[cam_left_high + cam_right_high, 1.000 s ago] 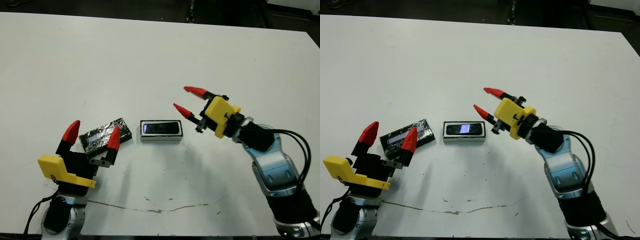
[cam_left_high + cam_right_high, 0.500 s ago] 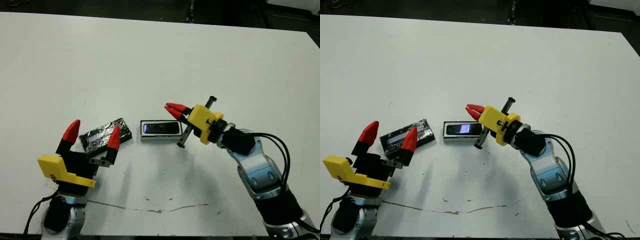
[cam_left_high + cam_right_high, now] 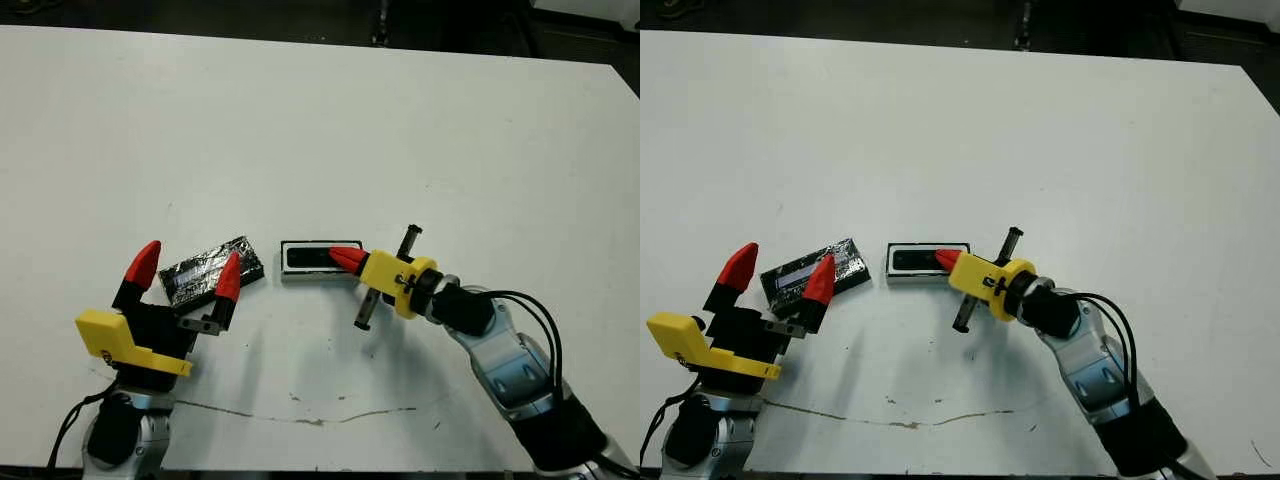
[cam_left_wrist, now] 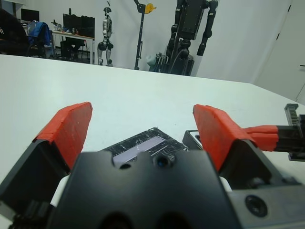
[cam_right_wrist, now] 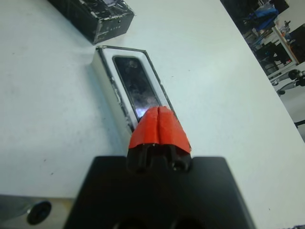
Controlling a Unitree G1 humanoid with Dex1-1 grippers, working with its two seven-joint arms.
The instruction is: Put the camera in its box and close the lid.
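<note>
**Camera seated in box; lid lying apart on the table**

The camera [image 5: 137,90] lies flat inside the box [image 3: 292,274], its glossy face up, long sides parallel to the tray walls. The box rests on the white table [image 3: 320,120] near the middle of the robot's reach.

The right gripper [image 3: 345,258] has its two red fingers pressed together with no gap between them and holds nothing. Its tips sit over the right-hand end of the box, directly above that end of the camera (whether they actually touch the camera cannot be settled from these views). The gripper's yellow body lies just to the right of the box, the arm trailing off towards the lower right.

The lid [image 3: 211,268] lies on the table just to the left of the box, speckled side up, turned at a slight angle to it. A narrow strip of table shows between lid and box, so the two do not touch.

The left gripper [image 3: 186,268] is spread wide and holds nothing. Its fingers [image 4: 70,128] straddle the lid as seen from the wrist; contact with the lid cannot be confirmed.
</note>
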